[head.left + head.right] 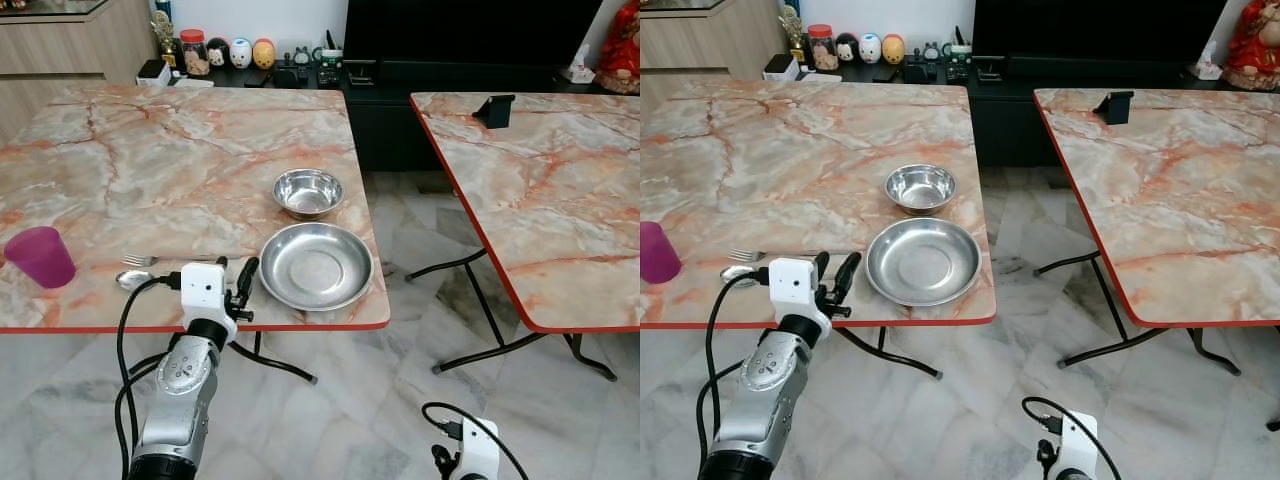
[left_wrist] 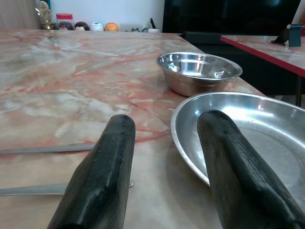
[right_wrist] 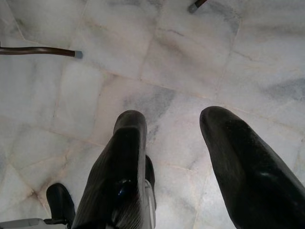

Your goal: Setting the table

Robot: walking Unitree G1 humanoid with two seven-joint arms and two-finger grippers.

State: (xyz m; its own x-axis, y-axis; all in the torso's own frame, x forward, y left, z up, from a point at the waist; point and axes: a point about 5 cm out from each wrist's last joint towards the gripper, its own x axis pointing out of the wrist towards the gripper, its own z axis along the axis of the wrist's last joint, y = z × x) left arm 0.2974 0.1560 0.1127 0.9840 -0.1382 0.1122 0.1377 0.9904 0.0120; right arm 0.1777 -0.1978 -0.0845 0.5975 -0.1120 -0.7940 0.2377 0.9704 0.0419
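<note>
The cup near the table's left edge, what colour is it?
Purple cup, clearest in the left eye view.

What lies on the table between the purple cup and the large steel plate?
A fork and spoon, with the left tool over the handles, seen in the left eye view.

Table: marble-patterned folding table with red edge (image 1: 760,150), on the left.
Dishes: round shallow steel plate (image 1: 923,261) near the front edge; small steel bowl (image 1: 921,187) just beyond it.
Cutlery: metal fork (image 1: 748,254) and metal spoon (image 1: 737,271), left of the plate.
Cup: purple plastic cup (image 1: 656,252), far left.
Arm: left gripper (image 1: 836,270) with fingers apart, over the front edge, between cutlery and plate.
</note>
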